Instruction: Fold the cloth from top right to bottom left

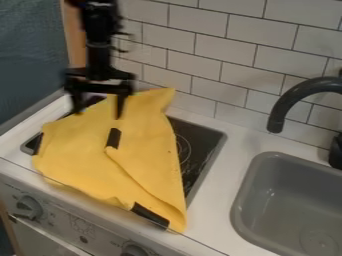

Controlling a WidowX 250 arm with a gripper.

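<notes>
camera view: jaws apart near far edge of cloth (100,162).

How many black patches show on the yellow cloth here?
3: left patch at the cloth's left edge, middle patch just below the gripper in the image, front patch near the front edge. Folds may hide others.

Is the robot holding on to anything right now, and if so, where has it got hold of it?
Nothing is held: the end effector is open, its fingers spread wide over the far part of the yellow cloth, with no fold pinched between them.
</notes>
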